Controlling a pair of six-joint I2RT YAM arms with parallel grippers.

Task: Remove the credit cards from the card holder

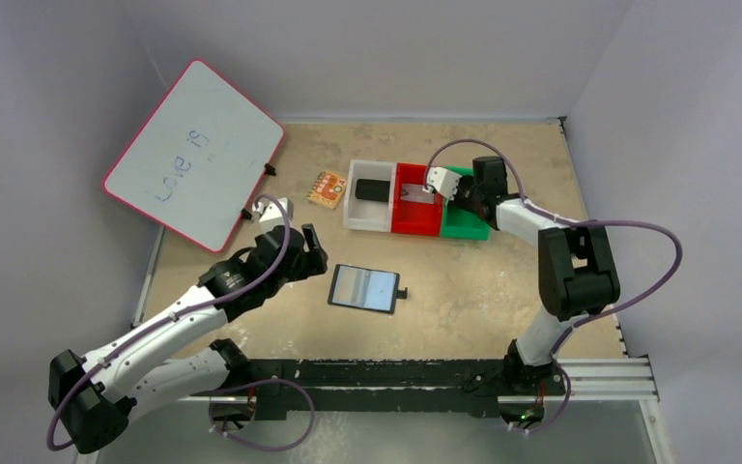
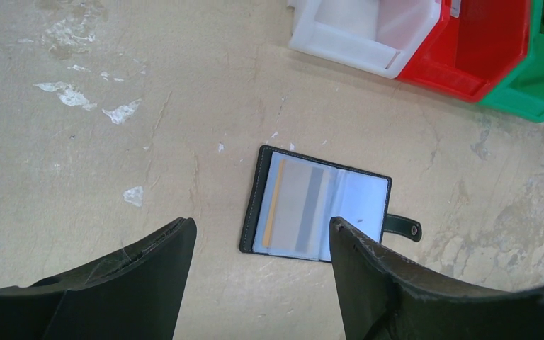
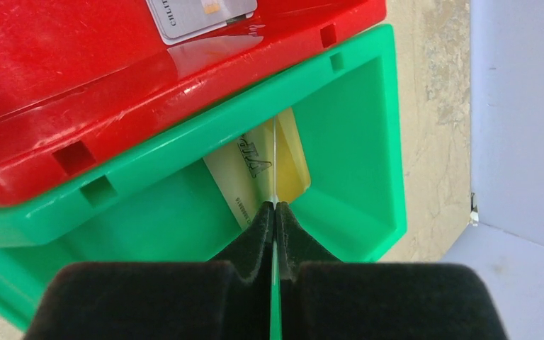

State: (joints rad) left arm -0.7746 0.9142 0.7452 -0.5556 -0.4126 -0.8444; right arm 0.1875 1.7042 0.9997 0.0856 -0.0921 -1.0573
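The card holder (image 1: 365,288) lies open on the table, pale blue-grey faces up and strap tab (image 2: 401,227) to the right. One credit card (image 2: 297,205) still sits in its left pocket. My left gripper (image 1: 309,256) hovers open just left of the holder, nothing between its fingers (image 2: 149,283). My right gripper (image 3: 275,205) is over the green bin (image 3: 354,142), shut on a thin pale card seen edge-on. A gold-tan card (image 3: 294,166) is in the green bin below it. A silver-grey card (image 3: 198,14) lies in the red bin (image 1: 415,208).
A white bin (image 1: 357,217) holding a black block (image 1: 374,189) stands left of the red bin. An orange patterned square (image 1: 328,188) lies left of it. A pink-rimmed whiteboard (image 1: 193,155) leans at the back left. Walls close in the table's sides.
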